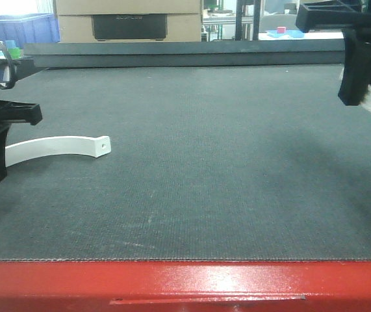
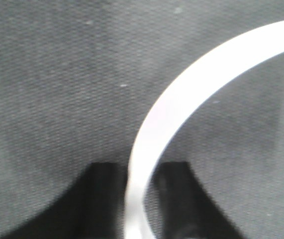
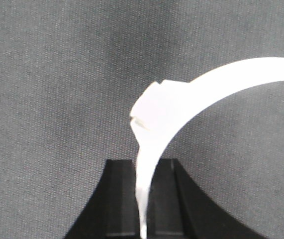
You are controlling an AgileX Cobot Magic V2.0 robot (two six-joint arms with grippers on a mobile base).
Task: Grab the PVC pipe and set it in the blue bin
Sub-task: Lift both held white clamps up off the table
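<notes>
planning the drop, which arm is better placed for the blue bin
Left, likely. The left pincer grips a pipe piece and the blue bin sits beyond it; the right pincer, also loaded, is across the table.

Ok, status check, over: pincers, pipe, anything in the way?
Left pincer shut on curved white PVC piece, down at the mat. Right pincer shut on second PVC piece. Blue bin back left, nothing blocking.
</notes>
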